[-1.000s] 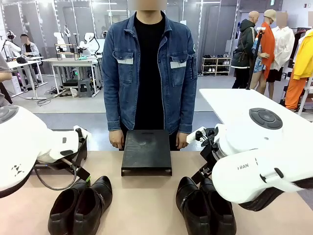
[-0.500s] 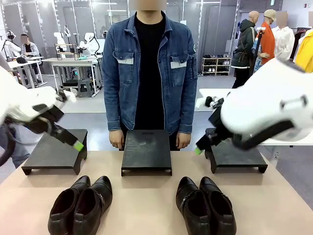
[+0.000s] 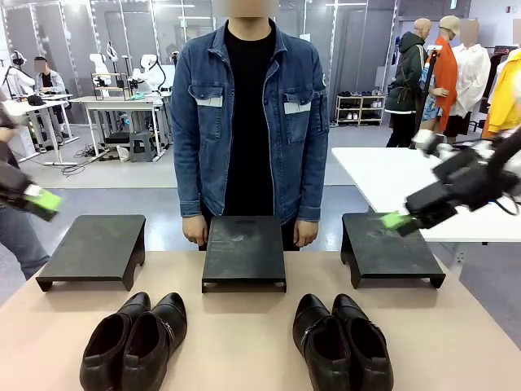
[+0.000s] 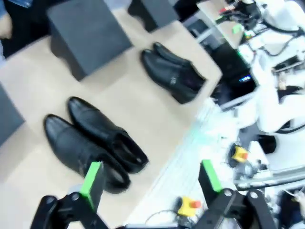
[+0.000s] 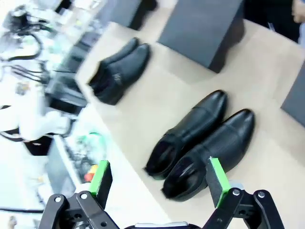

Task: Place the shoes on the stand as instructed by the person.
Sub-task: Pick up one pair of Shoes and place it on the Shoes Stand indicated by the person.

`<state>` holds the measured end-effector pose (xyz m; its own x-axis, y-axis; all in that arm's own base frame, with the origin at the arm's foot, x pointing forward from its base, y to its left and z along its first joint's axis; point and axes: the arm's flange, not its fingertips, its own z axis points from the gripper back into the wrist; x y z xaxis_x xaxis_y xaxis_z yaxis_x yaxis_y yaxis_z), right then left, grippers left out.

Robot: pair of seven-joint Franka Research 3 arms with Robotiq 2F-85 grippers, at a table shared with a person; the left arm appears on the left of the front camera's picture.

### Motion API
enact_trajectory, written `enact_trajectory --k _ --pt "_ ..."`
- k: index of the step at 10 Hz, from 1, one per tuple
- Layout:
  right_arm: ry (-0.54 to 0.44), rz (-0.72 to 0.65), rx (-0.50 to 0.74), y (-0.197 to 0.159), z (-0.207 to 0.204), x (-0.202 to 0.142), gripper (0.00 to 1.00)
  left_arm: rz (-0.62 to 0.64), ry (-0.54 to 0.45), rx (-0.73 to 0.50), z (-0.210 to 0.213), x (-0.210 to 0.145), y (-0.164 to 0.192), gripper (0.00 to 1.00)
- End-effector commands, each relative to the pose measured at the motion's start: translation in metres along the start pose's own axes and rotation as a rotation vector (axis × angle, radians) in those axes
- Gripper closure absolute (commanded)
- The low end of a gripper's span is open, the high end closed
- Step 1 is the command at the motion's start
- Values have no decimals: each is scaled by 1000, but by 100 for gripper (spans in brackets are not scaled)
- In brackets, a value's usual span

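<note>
**3 matching stands, 2 matching pairs, no signal to read yet**

The middle flat black stand [image 3: 244, 248] sits on the beige tabletop [image 3: 236, 334]. A left flat black stand [image 3: 94, 248] and a right flat black stand [image 3: 391, 248] flank it, each well apart from it. The person in the blue denim jacket [image 3: 248, 114] stands just behind the middle stand. The person's own hands [image 3: 194, 232] hang at its far corners and point at nothing I can make out.

The left pair of glossy black leather dress shoes [image 3: 134, 342] lies on the tabletop on the robot's side of the middle stand, to its left. The right pair of glossy black leather dress shoes [image 3: 342, 342] lies likewise to its right. No stand carries a shoe.

The left hand [image 4: 150, 179] hangs high, far left of the middle stand, spread wide and empty. The right hand [image 5: 158, 179] hangs high to its right, also wide open and empty.

What could go wrong, in my judgement:
- With no gesture given, either hand could choose the wrong one of the 3 stands or the wrong pair.
- The 2 shoes of each pair touch, so a descending hand may clip or drag the neighbouring shoe.
- Glossy leather may slip in the green pads.
- A reach to the middle stand comes close to the person's own hands, and could cross the other arm.
</note>
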<state>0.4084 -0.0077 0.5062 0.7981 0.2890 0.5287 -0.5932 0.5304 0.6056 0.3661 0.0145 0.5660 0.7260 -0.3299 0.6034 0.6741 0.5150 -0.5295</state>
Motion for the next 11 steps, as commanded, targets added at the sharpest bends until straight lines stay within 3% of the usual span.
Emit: enact_trajectory --k 1,4,6,8,11 --pt "-43 -95 200 -48 32 -26 0 63 -85 -146 39 -31 20 0" --pt "-268 -171 293 -83 89 -102 0 171 -283 -228 85 -107 47 0" --pt "-376 -215 288 -94 120 -145 0 260 -329 -201 100 -150 61 0" --pt "-398 -281 238 -98 141 -168 0 376 -358 -143 125 -183 71 0" --pt "-461 -307 200 -96 164 -191 0 426 -398 -78 146 -200 69 0"
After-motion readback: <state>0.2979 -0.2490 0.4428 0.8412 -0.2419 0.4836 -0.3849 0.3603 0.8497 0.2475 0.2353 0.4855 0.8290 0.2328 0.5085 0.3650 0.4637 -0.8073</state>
